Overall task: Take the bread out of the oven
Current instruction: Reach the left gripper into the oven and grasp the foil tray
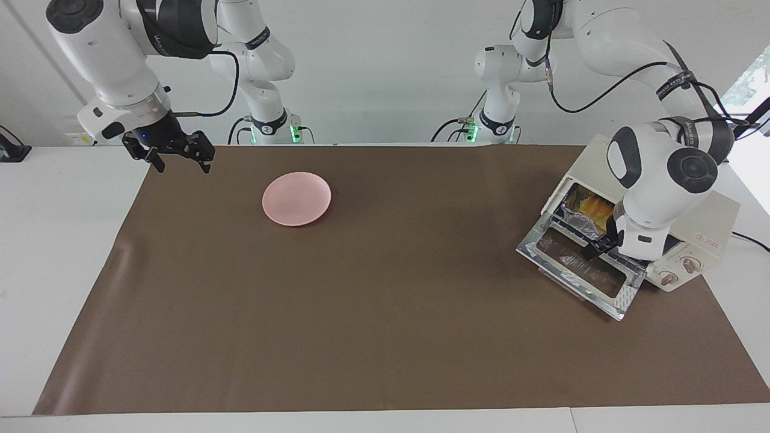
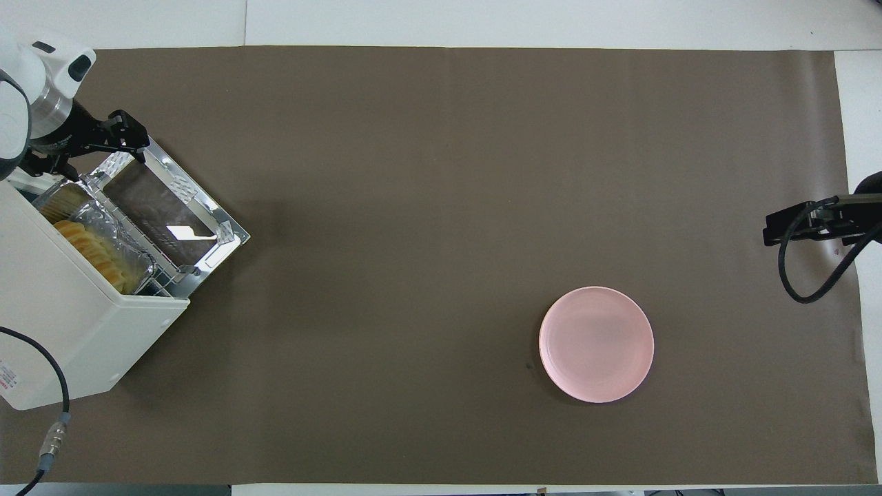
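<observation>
Facing view, from its left edge across: the right gripper (image 1: 178, 157) hangs with its fingers spread and empty over the corner of the brown table mat (image 1: 385, 313) at the right arm's end of the table, where that arm waits. Next along, the pink round plate (image 1: 296, 198) lies bare on the mat, well apart from everything else. At the left arm's end stands the cream-white toaster oven (image 1: 704, 222), its glass door (image 1: 577, 264) dropped open and lying flat on the mat. The left gripper (image 1: 592, 248) is low over the door, just in front of the oven's mouth, fingers open and holding nothing. Inside the oven, the golden bread (image 1: 595, 207) lies in the crinkled foil tray (image 1: 579, 221) on the wire rack (image 2: 157, 282); the left arm's wrist hides part of the loaf. Two round knobs (image 1: 678, 270) sit on the oven's front panel beside the door.
</observation>
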You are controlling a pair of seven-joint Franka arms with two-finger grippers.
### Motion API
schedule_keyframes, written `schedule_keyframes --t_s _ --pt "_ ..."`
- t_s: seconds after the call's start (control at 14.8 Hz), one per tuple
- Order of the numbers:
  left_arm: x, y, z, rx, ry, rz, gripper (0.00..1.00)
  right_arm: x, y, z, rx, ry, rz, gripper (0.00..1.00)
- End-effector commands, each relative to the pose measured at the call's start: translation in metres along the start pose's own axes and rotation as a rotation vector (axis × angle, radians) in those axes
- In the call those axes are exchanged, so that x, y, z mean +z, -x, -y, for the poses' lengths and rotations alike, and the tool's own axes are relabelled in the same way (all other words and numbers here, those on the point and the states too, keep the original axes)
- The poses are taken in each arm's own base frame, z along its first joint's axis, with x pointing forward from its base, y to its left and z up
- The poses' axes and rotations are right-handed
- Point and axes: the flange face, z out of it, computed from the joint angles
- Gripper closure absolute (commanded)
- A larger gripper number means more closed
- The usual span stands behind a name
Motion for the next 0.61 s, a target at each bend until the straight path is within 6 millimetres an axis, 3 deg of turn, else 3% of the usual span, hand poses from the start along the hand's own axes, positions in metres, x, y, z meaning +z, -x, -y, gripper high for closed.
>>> schedule_keyframes --t_s 0.0,0.54 --pt "0.012 0.026 0.012 -0.041 -0.018 -0.013 0.0 -0.002 0.006 -0.002 0.016 0.005 -0.004 0.0" --pt "0.037 0.038 0.019 -0.024 -0.043 -0.052 0.0 -0.002 0.006 -0.002 0.016 0.005 -0.004 0.0"
